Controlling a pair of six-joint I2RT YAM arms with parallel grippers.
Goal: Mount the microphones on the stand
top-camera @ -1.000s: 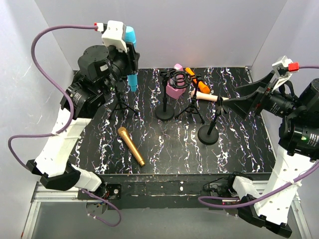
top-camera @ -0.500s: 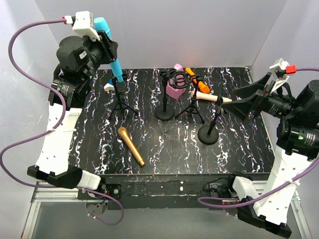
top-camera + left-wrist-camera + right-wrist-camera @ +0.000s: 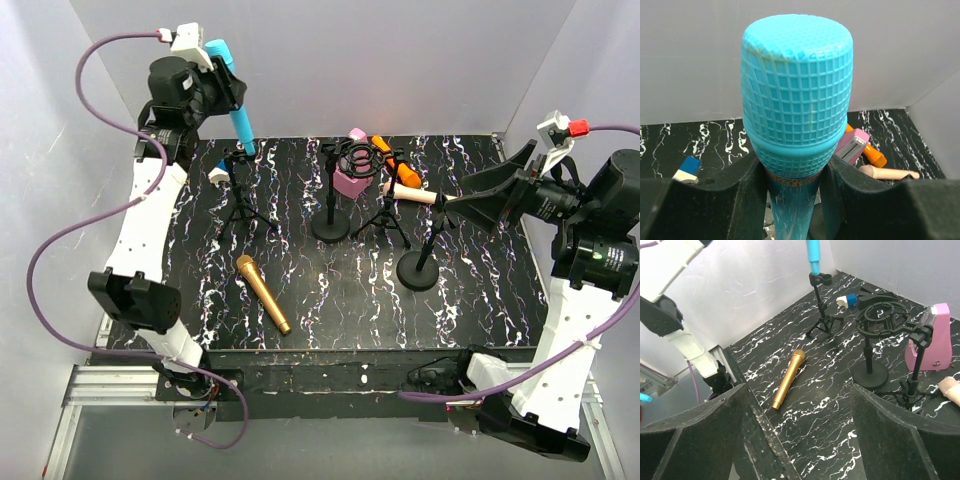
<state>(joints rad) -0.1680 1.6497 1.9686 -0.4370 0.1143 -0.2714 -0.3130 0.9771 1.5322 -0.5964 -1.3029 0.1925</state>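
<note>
My left gripper point(image 3: 222, 82) is shut on the cyan-blue microphone point(image 3: 237, 110) just below its head and holds it steeply tilted, high at the back left. The microphone's lower end meets the clip of the left tripod stand point(image 3: 241, 192). The left wrist view shows the cyan head point(image 3: 796, 85) between my fingers point(image 3: 715, 200). The gold microphone point(image 3: 263, 293) lies flat on the table, front left. The orange microphone point(image 3: 396, 164) and the pale pink-beige microphone point(image 3: 420, 196) lie at the back by the middle stands. My right gripper point(image 3: 458, 200) is open and empty, above the right side.
A pink metronome point(image 3: 350, 177) stands at the back. A round-base stand with a shock mount point(image 3: 331, 222), a second tripod stand point(image 3: 383, 215) and a round-base stand point(image 3: 418, 268) stand mid-table. A small blue-and-white block point(image 3: 219, 173) lies by the left tripod. White walls enclose the table.
My left arm has stretched back and down, bringing the cyan-blue microphone's lower end from beside the left tripod to its clip. The right gripper has shifted slightly.
</note>
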